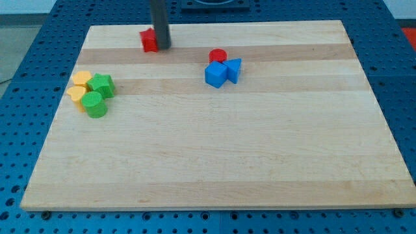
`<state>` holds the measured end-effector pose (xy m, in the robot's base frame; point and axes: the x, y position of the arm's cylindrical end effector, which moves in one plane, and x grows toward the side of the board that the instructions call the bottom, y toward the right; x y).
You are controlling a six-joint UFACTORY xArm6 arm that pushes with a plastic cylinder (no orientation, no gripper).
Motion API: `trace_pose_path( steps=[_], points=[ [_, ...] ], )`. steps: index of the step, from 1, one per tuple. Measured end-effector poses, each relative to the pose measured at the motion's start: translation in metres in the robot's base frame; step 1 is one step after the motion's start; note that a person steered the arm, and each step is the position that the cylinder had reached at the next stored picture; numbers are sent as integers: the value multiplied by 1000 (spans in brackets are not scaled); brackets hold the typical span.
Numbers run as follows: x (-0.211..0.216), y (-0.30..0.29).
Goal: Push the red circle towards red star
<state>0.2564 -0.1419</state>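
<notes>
The red circle (218, 56) lies near the top middle of the wooden board (214, 162), touching a blue cube (216, 75) below it and a blue triangular block (234, 68) at its lower right. The red star (149, 40) lies at the top left of the board, partly hidden by my rod. My tip (162, 47) rests right against the red star's right side, well to the left of the red circle.
At the board's left edge sits a cluster: a green star (102, 84), a green cylinder (95, 104), a yellow block (81, 78) and another yellow block (77, 94). Blue perforated table surrounds the board.
</notes>
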Motion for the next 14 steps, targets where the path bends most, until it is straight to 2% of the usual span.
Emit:
trace_pose_path(
  steps=[1, 2, 3, 5, 6, 8, 10, 11, 12, 13, 14],
  points=[
    [-15, -59],
    [-22, -47],
    [-22, 12],
    [-22, 199],
    [1, 216],
    [52, 199],
    [51, 69],
    [46, 63],
    [56, 95],
    [85, 101],
    [106, 77]
  ],
)
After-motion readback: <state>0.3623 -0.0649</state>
